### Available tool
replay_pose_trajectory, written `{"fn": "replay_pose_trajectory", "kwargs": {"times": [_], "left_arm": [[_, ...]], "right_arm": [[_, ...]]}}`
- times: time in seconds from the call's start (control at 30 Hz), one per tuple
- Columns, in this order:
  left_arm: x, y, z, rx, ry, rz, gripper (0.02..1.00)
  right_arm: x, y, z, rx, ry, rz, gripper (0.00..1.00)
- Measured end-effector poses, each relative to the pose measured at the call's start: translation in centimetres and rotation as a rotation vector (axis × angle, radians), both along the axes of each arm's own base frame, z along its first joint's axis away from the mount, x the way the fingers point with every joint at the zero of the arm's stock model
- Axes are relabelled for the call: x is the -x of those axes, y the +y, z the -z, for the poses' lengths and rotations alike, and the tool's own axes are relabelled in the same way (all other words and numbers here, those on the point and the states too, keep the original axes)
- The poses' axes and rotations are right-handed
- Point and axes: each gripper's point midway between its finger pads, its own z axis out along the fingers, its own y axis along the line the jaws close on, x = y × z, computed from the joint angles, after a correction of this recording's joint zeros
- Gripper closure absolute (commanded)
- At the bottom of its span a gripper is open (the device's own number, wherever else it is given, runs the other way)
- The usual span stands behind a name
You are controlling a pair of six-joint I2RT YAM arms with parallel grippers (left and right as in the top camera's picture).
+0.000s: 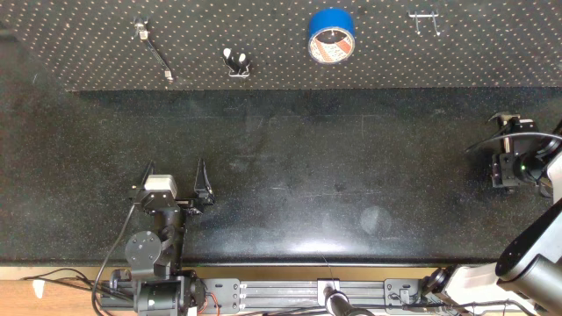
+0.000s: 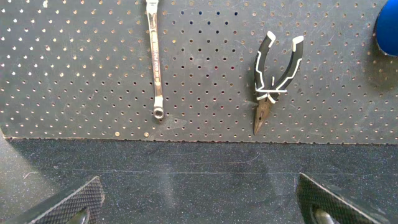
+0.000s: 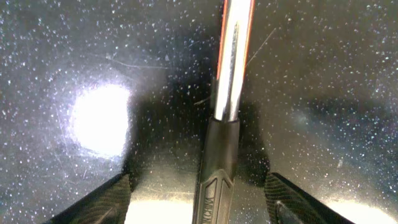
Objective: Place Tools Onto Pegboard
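A tool with a chrome shaft (image 3: 231, 62) and a black handle (image 3: 214, 174) lies on the dark table at the far right. My right gripper (image 3: 198, 180) (image 1: 507, 132) hangs low over it, open, with one finger on each side of the handle and a gap on both sides. My left gripper (image 1: 174, 171) (image 2: 199, 186) stands open and empty over the table's front left, facing the pegboard (image 1: 70, 44). On the pegboard hang a wrench (image 2: 155, 56) (image 1: 156, 53), black-and-white pliers (image 2: 273, 74) (image 1: 236, 61) and a blue tape roll (image 1: 331, 37).
A bare metal hook (image 1: 425, 22) sticks out of the pegboard at the upper right. The dark table (image 1: 307, 175) stretches between the two arms. The table's front edge and a rail with cables (image 1: 290, 290) run along the bottom.
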Motion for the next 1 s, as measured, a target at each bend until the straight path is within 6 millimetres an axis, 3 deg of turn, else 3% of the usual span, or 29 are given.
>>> {"fn": "replay_pose_trajectory", "kwargs": {"times": [0.1, 0.17, 0.33, 0.4, 0.5, 0.53, 0.6, 0.67, 0.73, 0.8, 0.87, 1.0], "left_arm": [[0.0, 0.0, 0.0, 0.000, 0.000, 0.000, 0.023], [0.0, 0.0, 0.0, 0.000, 0.000, 0.000, 0.023], [0.0, 0.0, 0.0, 0.000, 0.000, 0.000, 0.023], [0.0, 0.0, 0.0, 0.000, 0.000, 0.000, 0.023], [0.0, 0.0, 0.0, 0.000, 0.000, 0.000, 0.023], [0.0, 0.0, 0.0, 0.000, 0.001, 0.000, 0.023], [0.0, 0.0, 0.0, 0.000, 0.000, 0.000, 0.023], [0.0, 0.0, 0.0, 0.000, 0.000, 0.000, 0.023], [0.0, 0.0, 0.0, 0.000, 0.000, 0.000, 0.023], [0.0, 0.0, 0.0, 0.000, 0.000, 0.000, 0.023], [0.0, 0.0, 0.0, 0.000, 0.000, 0.000, 0.023], [0.0, 0.0, 0.0, 0.000, 0.000, 0.000, 0.023]], "right_arm": [[0.1, 0.2, 0.1, -0.011, 0.006, -0.001, 0.849], [0.1, 0.2, 0.0, -0.009, 0.006, -0.001, 0.921], [0.0, 0.4, -0.4, -0.014, -0.010, 0.001, 0.925], [-1.2, 0.7, -3.3, -0.004, -0.127, 0.014, 0.928], [-3.9, 1.1, -11.1, 0.050, -0.416, 0.059, 0.925], [-4.6, 2.3, -14.2, 0.063, -0.519, 0.046, 0.928], [-6.0, 5.1, -19.1, 0.075, -0.687, 0.004, 0.928], [-8.0, 10.1, -24.5, 0.037, -0.887, -0.097, 0.925], [-9.2, 13.9, -26.3, -0.024, -0.965, -0.181, 0.925], [-9.9, 16.0, -26.6, -0.063, -0.986, -0.229, 0.928], [-10.9, 17.3, -25.4, -0.098, -0.954, -0.252, 0.928], [-12.6, 18.9, -20.9, -0.158, -0.830, -0.277, 0.923]]}}
